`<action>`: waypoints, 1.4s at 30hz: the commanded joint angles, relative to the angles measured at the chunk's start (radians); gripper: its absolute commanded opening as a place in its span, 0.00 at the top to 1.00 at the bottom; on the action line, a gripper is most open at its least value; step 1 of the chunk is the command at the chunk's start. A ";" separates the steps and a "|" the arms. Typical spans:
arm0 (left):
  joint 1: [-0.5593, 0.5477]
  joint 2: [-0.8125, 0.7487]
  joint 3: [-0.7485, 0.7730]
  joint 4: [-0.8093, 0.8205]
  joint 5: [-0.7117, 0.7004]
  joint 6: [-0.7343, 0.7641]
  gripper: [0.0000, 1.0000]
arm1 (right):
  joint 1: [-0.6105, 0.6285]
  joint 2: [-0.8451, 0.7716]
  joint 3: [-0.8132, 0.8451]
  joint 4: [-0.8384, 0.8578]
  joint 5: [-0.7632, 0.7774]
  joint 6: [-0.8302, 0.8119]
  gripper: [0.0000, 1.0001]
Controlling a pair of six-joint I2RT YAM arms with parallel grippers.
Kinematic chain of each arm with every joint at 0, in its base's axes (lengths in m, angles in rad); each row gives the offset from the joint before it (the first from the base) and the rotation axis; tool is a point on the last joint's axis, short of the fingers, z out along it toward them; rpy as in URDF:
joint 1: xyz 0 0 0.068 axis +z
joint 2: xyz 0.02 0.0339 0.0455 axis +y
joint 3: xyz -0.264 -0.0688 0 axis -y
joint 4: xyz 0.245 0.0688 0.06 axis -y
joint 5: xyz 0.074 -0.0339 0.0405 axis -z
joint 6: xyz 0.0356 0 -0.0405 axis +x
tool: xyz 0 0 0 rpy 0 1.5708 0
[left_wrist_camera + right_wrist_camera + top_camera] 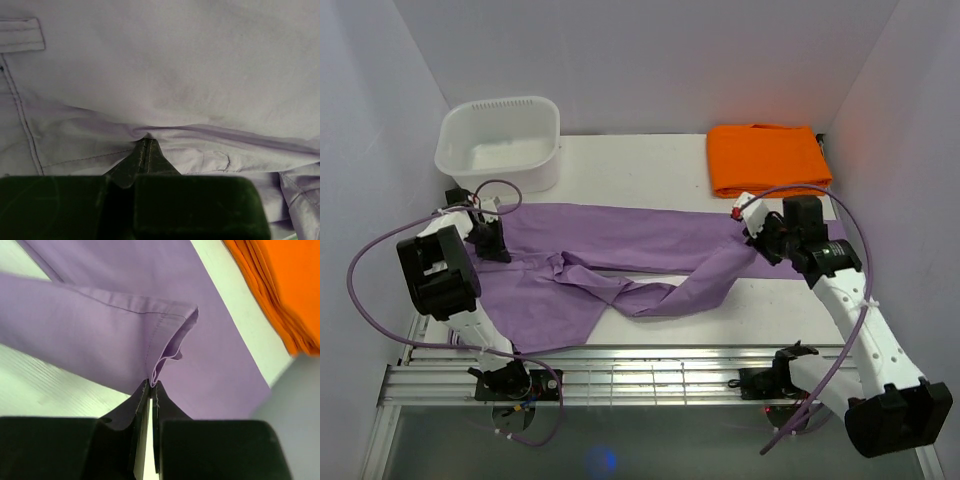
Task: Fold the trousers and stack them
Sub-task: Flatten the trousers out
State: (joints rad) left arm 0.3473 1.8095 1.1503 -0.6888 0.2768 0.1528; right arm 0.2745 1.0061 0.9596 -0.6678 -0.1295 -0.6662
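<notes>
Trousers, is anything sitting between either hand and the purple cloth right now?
No, nothing visible. The left hand is pinched shut on a fold of the trousers near the waist, and the right hand is shut on a leg hem. The orange cloth lies apart, beyond the right hand.

Arms, both units: white moulded links, black joint housings.
L arm [450,290]: large black boxy housing w/ cut-outs. R arm [868,335]: same type of housing.
Cabling: purple cable [365,262] looped at L arm. Second purple cable [840,365] runs along R arm.
Bases [505,380]: black.
L gripper [145,145]: body blocky, dk green-black on wrist cam. Fingers [160,162] taper to wedge tips.
R gripper [151,385]: matte black, same wedge fingers [170,405]. Small red fitting [738,212] beside it.
</notes>
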 commanded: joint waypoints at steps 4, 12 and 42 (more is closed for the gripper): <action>0.102 0.060 0.110 -0.020 -0.133 0.047 1.00 | -0.381 -0.130 -0.073 -0.053 -0.018 -0.343 0.92; 0.157 0.093 0.215 -0.044 -0.122 0.093 1.00 | -0.835 -0.117 -0.064 -0.059 -0.197 -0.599 0.92; 0.177 -0.093 0.120 -0.356 0.116 0.447 0.40 | -1.253 -0.057 -0.127 -0.338 -0.373 -1.349 0.06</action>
State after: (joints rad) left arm 0.5125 1.7405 1.3037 -1.0115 0.3515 0.5411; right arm -0.9741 0.9081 0.7116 -0.9680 -0.4229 -1.9518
